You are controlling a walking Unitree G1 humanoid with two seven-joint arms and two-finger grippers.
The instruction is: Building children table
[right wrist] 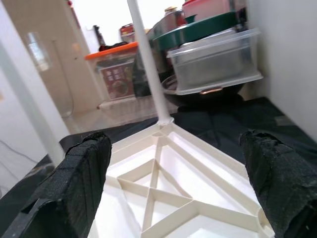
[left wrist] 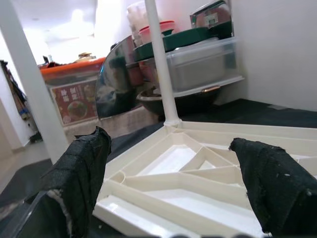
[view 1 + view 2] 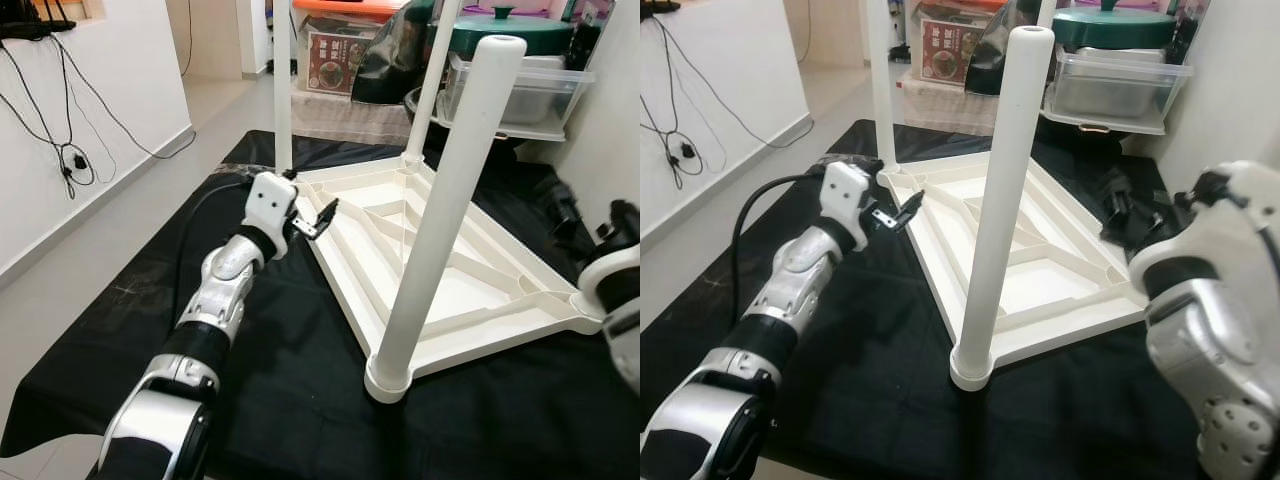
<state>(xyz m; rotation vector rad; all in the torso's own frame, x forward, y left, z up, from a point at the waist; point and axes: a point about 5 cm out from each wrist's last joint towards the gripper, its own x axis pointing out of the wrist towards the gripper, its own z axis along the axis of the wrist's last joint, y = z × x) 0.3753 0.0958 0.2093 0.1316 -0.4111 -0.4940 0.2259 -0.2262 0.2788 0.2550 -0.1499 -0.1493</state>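
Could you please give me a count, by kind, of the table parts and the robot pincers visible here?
White table legs standing upright: 3 (near one, far left, far right)
White tabletop, upside down on the black cloth: 1
Robot pincers: 2 (left pincer, open by the tabletop's edge; right pincer, open)
Total: 6
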